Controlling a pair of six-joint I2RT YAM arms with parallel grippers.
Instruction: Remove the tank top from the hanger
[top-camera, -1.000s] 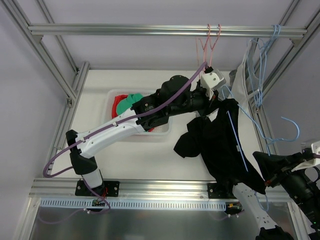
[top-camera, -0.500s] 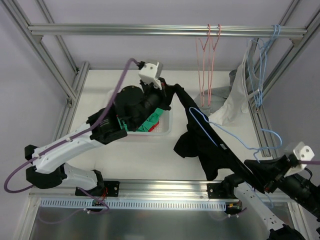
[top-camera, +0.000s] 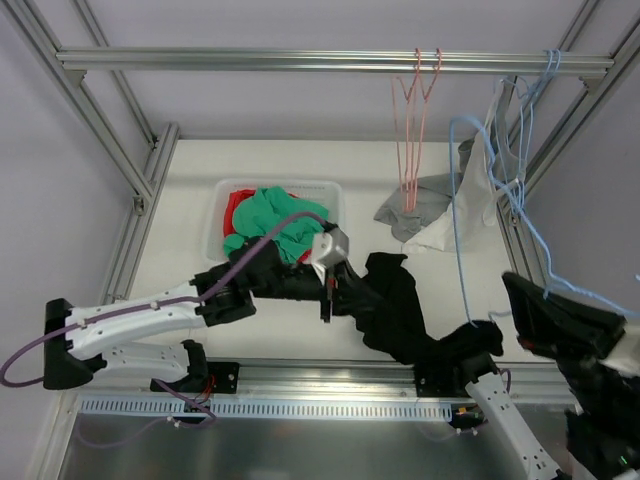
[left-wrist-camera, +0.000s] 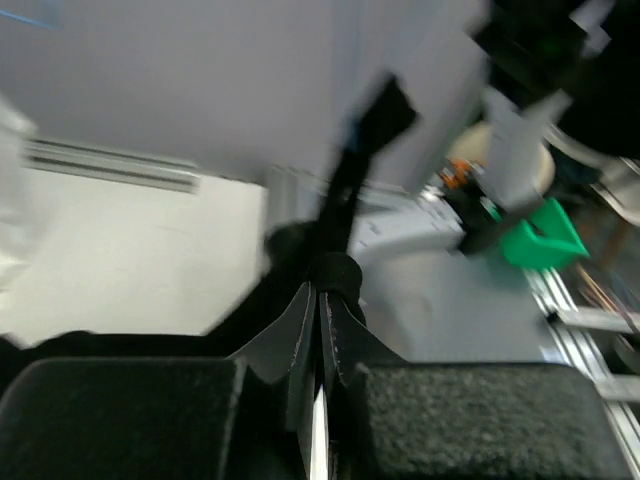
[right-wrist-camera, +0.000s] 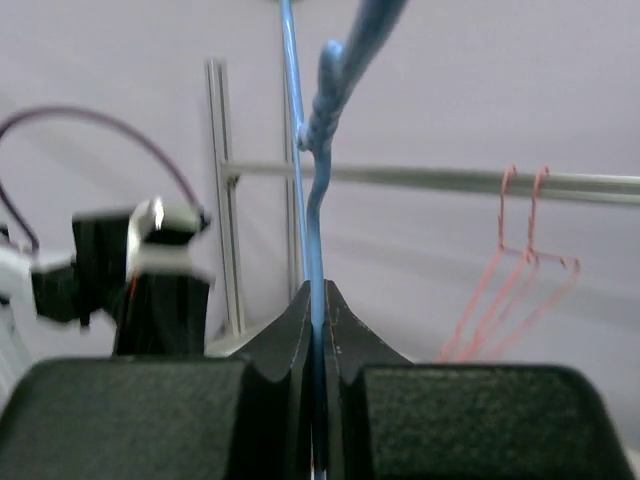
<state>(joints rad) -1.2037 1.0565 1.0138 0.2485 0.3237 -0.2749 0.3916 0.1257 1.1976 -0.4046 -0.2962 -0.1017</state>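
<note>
Left end effector (left-wrist-camera: 318, 300) pinched the black tank top (top-camera: 400, 310); right end effector (right-wrist-camera: 317, 300) clamped the blue hanger (top-camera: 462, 230). We judged smooth opposing pulls would best slip the cloth free.

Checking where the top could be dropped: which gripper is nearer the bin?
Left. The left gripper holds the tank top just beside the bin's near right corner. The right gripper, clamped on the blue hanger, is far off by the table's right edge.
</note>
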